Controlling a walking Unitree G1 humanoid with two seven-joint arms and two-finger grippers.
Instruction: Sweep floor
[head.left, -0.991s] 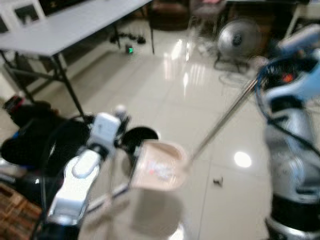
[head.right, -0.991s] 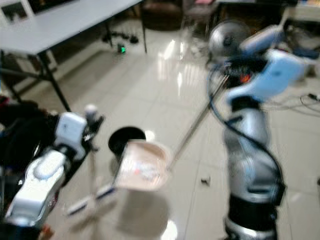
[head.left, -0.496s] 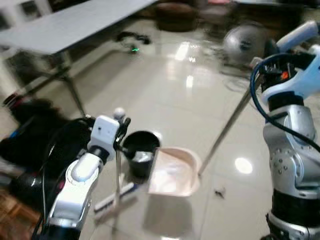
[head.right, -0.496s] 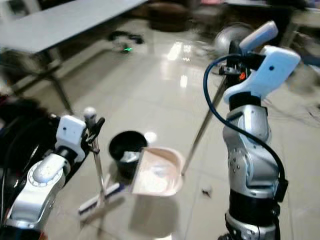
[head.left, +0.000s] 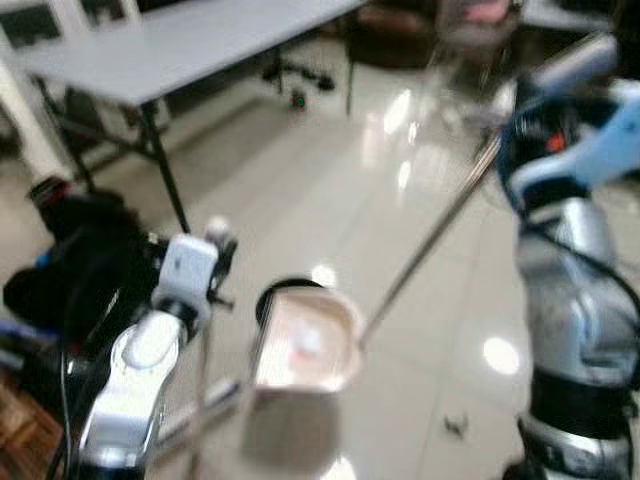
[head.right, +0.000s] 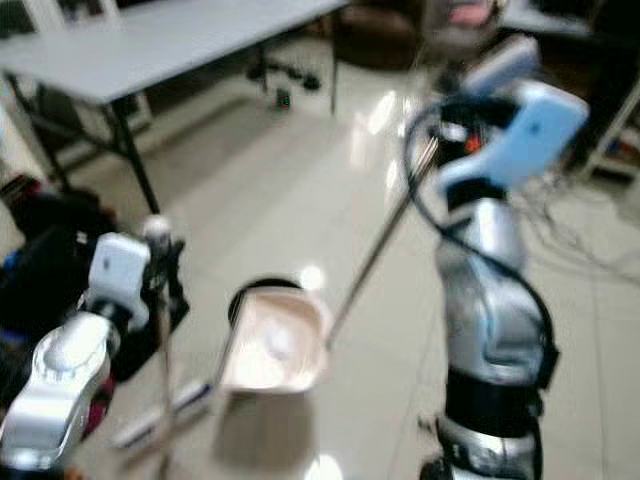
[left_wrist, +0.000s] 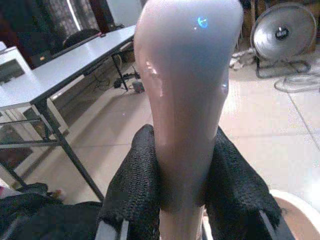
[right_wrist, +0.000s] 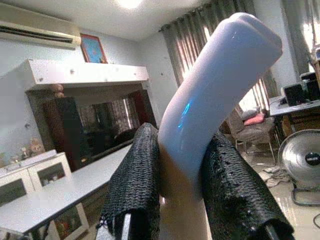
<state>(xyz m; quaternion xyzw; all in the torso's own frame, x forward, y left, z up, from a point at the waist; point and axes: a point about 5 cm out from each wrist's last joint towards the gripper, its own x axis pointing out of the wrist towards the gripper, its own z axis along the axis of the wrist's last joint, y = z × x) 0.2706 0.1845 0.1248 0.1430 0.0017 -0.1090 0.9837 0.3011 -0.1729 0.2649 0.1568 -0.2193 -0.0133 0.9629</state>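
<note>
A glossy pale tiled floor (head.left: 330, 190) is seen, with ceiling lights mirrored in it. A long grey table (head.left: 190, 40) stands at the far left, and a black bag (head.left: 70, 270) lies in front of it. The broom handle (left_wrist: 187, 100) is clamped in the left gripper (left_wrist: 187, 185). The dustpan handle (right_wrist: 210, 110) is clamped in the right gripper (right_wrist: 190, 185). The beige dustpan (head.left: 305, 340) is held above the floor, partly covering a black bin (head.left: 270, 295). A fan (left_wrist: 284, 34) stands farther off.

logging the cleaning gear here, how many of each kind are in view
brooms: 1, the broom, in the left gripper
dustpans: 1, the dustpan, its handle in the right gripper
bins: 1, the black bin, mostly hidden behind the dustpan
total: 3
</note>
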